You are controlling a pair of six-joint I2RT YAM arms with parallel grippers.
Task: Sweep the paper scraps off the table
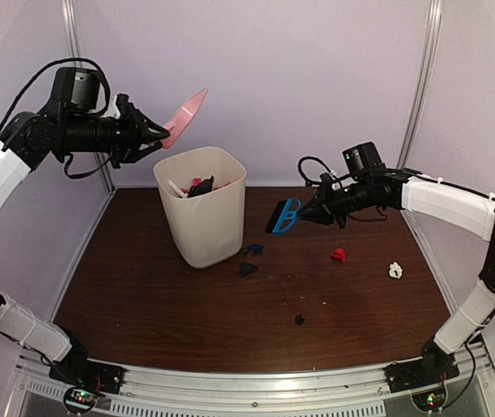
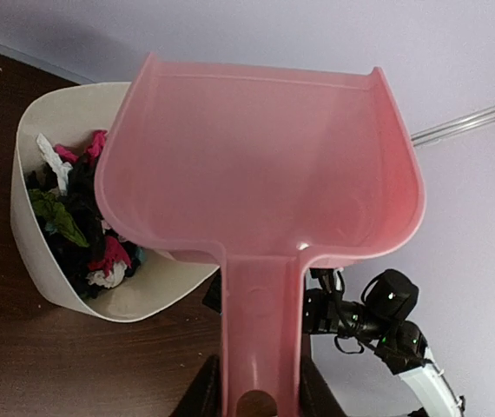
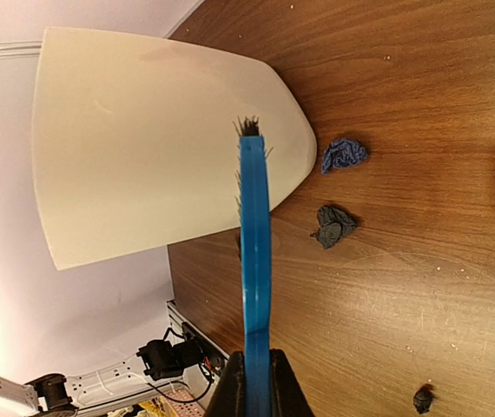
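Right gripper (image 1: pixel 313 211): clamped on blue hand brush (image 1: pixel 283 216), mid-frame. Left gripper (image 1: pixel 156 135): gripping pink dustpan (image 1: pixel 187 116), upper left, above white bin (image 1: pixel 204 221). Leftover paper scraps (image 1: pixel 339 254): on table (image 1: pixel 143 295), below brush, nearer brush than dustpan.

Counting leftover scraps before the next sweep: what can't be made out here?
Top external: the bin hides the table behind it.
Left wrist: the dustpan covers part of the bin and table.
Right wrist: the red scrap and white scrap lie outside the frame.
Top external: specks near the black scrap are too small.
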